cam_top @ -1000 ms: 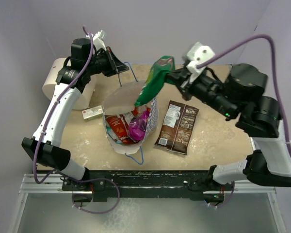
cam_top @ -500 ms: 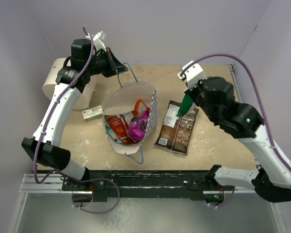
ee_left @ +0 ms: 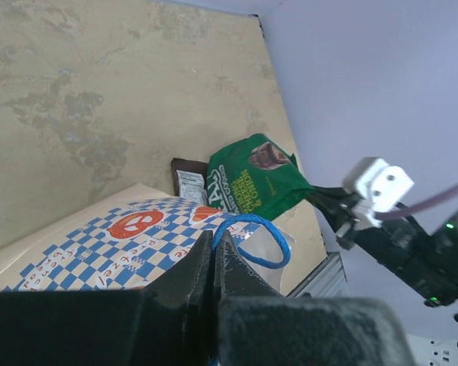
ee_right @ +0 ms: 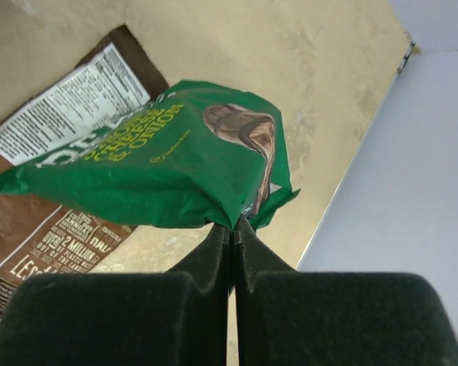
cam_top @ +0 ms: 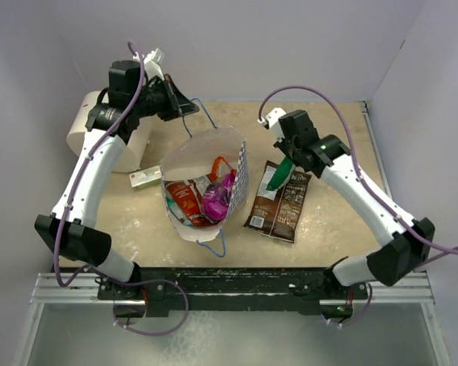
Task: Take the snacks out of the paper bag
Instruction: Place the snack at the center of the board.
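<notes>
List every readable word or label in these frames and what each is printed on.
"CHEESE & ONION": yellow print on the green packet pinched by the right gripper.
"2 MILLION": white print on the dark brown packet, partly hidden.
White nutrition panel on the dark brown packet: too small to read.
Orange logo and band lettering on the paper bag: too blurred to read.

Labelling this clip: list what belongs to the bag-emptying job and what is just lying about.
Job: paper bag; its blue handle, pinched in the left claw; green packet, pinched in the right claw; brown packet on the table; red-orange packet and magenta packet inside the bag.
Lying about: white cylinder; small whitish box.
</notes>
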Tool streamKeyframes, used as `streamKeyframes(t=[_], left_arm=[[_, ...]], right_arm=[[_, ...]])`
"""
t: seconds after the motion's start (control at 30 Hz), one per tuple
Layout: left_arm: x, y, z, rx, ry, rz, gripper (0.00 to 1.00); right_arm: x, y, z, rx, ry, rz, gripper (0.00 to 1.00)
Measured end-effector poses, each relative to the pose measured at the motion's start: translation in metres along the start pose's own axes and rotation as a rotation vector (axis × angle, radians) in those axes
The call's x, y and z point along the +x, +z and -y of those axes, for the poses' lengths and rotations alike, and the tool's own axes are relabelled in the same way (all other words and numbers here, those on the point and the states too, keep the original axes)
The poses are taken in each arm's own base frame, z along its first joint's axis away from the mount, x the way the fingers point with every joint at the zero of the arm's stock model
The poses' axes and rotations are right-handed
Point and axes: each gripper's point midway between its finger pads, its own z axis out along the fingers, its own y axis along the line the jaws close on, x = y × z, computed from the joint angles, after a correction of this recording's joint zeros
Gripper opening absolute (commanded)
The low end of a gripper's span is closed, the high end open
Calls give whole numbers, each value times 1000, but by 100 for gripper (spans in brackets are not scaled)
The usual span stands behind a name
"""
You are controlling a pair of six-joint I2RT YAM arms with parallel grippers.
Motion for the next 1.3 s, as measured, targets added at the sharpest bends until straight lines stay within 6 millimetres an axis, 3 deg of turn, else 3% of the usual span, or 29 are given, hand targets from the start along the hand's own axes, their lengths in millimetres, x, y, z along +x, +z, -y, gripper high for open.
streamKeyframes(t=[0.2, 0.5, 0.63, 0.87, 0.97, 1.13, 1.23, 1.3], left_arm=[[2, 0, 2, 23, -3, -15, 0], [-2, -3, 0, 42, -9, -17, 0], [-3, -3, -6, 35, -18, -16, 0], [-1, -2, -11, 29, -28, -23, 0], [1, -2, -13, 27, -31, -27, 0], [4, -1, -15, 28, -35, -34, 0], [5, -1, -15, 30, -35, -37, 0], [5, -2, -14, 32, -35, -36, 0]], right_arm=[[27, 25, -22, -59, -57, -162, 0], [45, 11, -64, -295, -20, -275, 0], [44, 0, -103, -473, 34, -302, 0], [8, -8, -188, -831, 359, -283, 0], [12, -6, -212, -885, 512, -344, 12], [15, -4, -229, -913, 645, -396, 40], [13, -4, -229, -931, 704, -382, 59], [7, -7, -216, -927, 749, -342, 67]])
